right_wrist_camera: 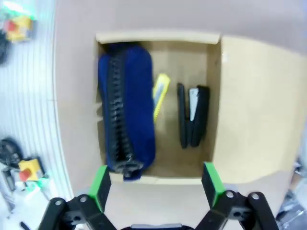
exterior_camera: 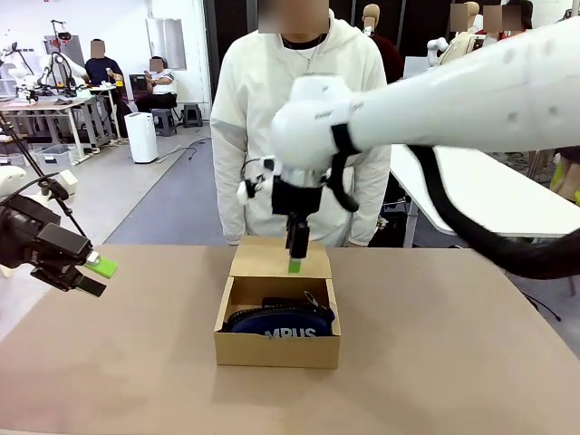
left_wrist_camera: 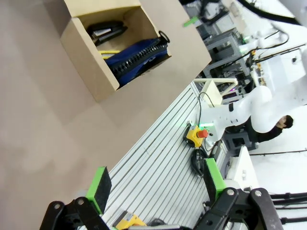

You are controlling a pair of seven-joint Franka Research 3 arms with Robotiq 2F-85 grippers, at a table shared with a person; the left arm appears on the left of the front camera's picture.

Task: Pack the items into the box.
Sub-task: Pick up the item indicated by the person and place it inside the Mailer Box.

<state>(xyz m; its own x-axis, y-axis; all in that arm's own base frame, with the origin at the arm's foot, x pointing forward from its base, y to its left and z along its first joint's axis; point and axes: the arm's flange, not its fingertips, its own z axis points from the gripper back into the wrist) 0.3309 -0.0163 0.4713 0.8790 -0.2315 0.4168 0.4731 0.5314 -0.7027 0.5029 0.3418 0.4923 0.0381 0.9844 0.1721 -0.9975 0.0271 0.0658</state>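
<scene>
Where the brown table [exterior_camera: 453, 362] meets its near left edge, the left gripper [exterior_camera: 95, 272] hangs above the surface, well apart from the carton. In the left wrist view its green-padded jaws [left_wrist_camera: 156, 184] stand wide apart with nothing between them.

At the table's middle sits the small rectangular brown corrugated cardboard box [exterior_camera: 276, 349], with its hinged flap lid [exterior_camera: 279, 258] folded back toward the far side. All three items lie inside.
- The navy zip pencil pouch [exterior_camera: 281, 322] with white lettering lies along the box's near wall, zip upward [right_wrist_camera: 127, 110].
- The slim yellow-and-black utility knife [right_wrist_camera: 160, 96] lies just beside the pouch, partly tucked under it.
- The small black stapler [right_wrist_camera: 192, 115] lies along the far wall, next to the flap hinge, apart from the knife.

The right gripper [exterior_camera: 295, 258] points straight down above the far half of the box, clear of the contents. Its jaws [right_wrist_camera: 156, 184] are spread wide and hold nothing.

Beyond the table's far edge a person in a white hooded top [exterior_camera: 304, 100] stands facing the box.
</scene>
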